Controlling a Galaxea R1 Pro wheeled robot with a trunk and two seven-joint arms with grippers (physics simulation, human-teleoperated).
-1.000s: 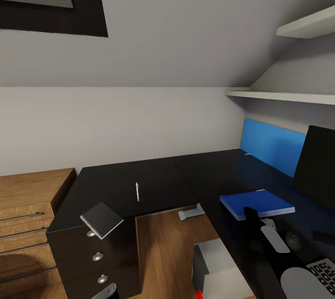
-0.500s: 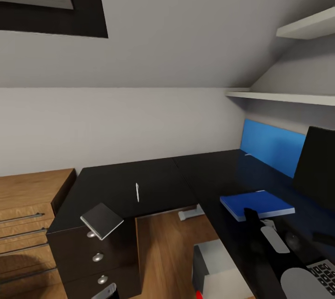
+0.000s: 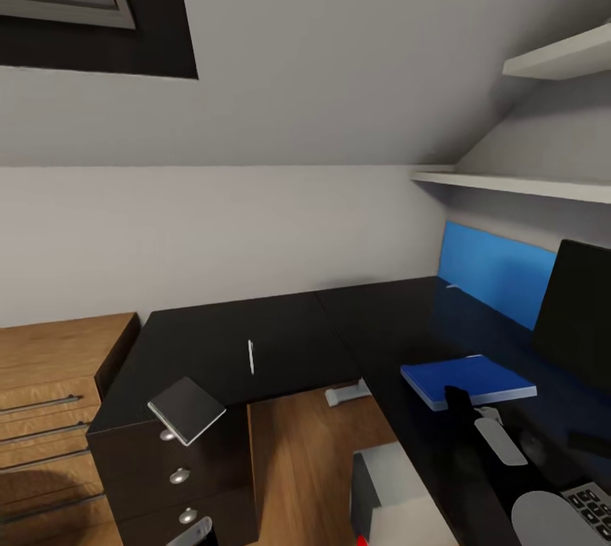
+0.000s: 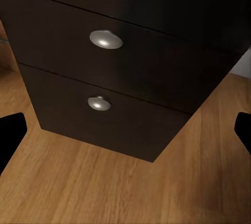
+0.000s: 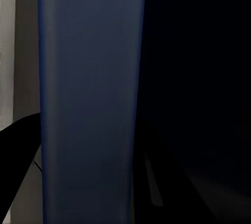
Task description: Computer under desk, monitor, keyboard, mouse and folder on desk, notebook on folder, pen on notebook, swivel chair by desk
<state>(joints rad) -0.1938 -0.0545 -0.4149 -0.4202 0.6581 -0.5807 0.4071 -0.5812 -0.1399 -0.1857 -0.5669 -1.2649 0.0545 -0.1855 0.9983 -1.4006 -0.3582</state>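
The black L-shaped desk [image 3: 280, 329] fills the middle of the head view. A grey notebook [image 3: 186, 409] lies on its near left corner, overhanging the drawer unit [image 3: 182, 478]. Just right of it lies a thin white pen [image 3: 251, 356]. The blue folder [image 3: 468, 379] is held over the right wing, in front of the black monitor [image 3: 581, 317]. A corner of the keyboard [image 3: 592, 501] shows at the lower right. The grey computer [image 3: 399, 495] stands under the desk. My right gripper [image 3: 456, 400] grips the folder's near edge. My left gripper [image 4: 125, 130] is open, facing the drawer knobs [image 4: 105, 39].
A low light-wood cabinet [image 3: 51, 385] stands left of the desk. White shelves [image 3: 518, 182] and a blue wall panel [image 3: 496, 270] are above the right wing. Wood floor [image 3: 305, 461] lies between the drawer unit and the computer.
The whole picture has slid slightly down, so the camera moved. The notebook, pen, folder and both arms keep their places relative to the desk.
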